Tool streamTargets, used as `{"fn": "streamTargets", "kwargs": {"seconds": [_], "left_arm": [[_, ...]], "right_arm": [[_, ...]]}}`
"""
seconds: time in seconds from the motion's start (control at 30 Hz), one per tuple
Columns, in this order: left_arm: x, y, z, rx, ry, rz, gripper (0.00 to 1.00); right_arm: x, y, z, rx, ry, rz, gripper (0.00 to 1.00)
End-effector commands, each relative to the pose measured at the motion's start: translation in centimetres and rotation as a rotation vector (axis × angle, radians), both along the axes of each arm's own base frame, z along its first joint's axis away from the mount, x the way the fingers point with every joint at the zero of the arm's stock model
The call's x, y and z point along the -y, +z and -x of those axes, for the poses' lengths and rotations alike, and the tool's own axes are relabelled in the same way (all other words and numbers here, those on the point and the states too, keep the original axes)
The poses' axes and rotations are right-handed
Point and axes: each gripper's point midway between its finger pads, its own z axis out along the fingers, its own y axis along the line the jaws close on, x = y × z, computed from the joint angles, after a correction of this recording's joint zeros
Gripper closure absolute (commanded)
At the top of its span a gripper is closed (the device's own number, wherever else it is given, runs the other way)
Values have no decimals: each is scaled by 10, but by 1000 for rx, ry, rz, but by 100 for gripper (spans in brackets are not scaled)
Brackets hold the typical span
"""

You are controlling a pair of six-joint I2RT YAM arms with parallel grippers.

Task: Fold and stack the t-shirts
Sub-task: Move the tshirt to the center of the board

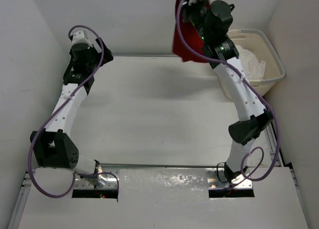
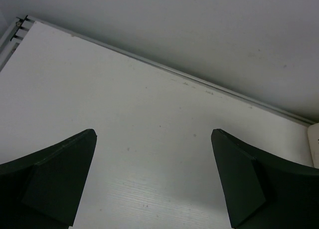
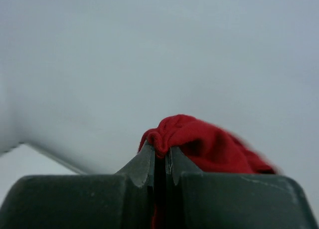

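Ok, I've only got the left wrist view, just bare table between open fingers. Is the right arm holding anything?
Observer: Yes. The right pincer is shut on a bunch of the red t-shirt.
Operator: Is the shirt lying on the table?
Observer: No. In the top view it is held up in the air near the far edge of the table, beside the laundry basket.
Operator: Anything in that basket?
Observer: Yes, white cloth lies in it. I can't tell whether it is a shirt.
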Motion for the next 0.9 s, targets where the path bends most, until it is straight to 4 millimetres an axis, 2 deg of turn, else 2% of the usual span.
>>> {"fn": "streamTargets", "kwargs": {"seconds": [0.0,0.07,0.13,0.17,0.2,0.27,0.3,0.33,0.37,0.4,0.43,0.47,0.53,0.57,0.6,0.63,0.67,0.7,0.77,0.8,0.83,0.87], "left_arm": [[-9,33,16,92,45,31,0],[-11,31,23,80,59,42,0],[-14,26,34,66,91,61,0],[-16,20,38,53,112,79,0],[-21,21,45,53,144,82,0],[-25,14,54,30,179,102,0],[-28,11,62,6,199,98,0],[-31,7,66,-7,216,102,0],[-32,1,71,-24,240,122,0],[-38,-4,81,-48,272,119,0],[-39,-9,86,-63,287,126,0],[-40,-26,96,-113,316,141,0],[-41,-46,108,-178,341,156,0],[-40,-65,117,-233,357,177,0],[-37,-83,127,-296,352,175,0],[-35,-108,136,-360,343,170,0],[-31,-121,143,-394,329,174,0],[-30,-132,148,-423,328,176,0],[-26,-160,161,-493,319,180,0],[-25,-164,161,-493,308,184,0],[-23,-169,157,-482,280,173,0],[-24,-172,154,-473,282,165,0]], "right_arm": [[2,27,21,13,131,-104,100],[-23,12,32,-58,285,-149,100],[-37,-18,41,-152,374,-173,100],[-37,-34,43,-203,376,-189,100],[-34,-76,46,-302,352,-185,99],[-13,-124,43,-401,221,-209,95],[0,-188,43,-519,134,-183,93],[25,-200,45,-522,11,-183,85],[40,-224,48,-559,-64,-166,72],[56,-273,58,-661,-138,-123,49],[69,-288,64,-695,-183,-96,27],[91,-314,74,-772,-286,-54,1],[105,-332,86,-831,-347,7,1],[108,-335,91,-850,-353,23,1],[104,-353,103,-900,-319,40,1],[96,-360,111,-917,-269,53,1],[90,-361,120,-924,-227,46,1],[76,-380,134,-968,-138,49,1],[52,-387,154,-976,-19,81,1],[44,-401,167,-1002,25,110,1],[24,-404,180,-989,112,173,1],[15,-412,188,-980,148,207,1]]}}
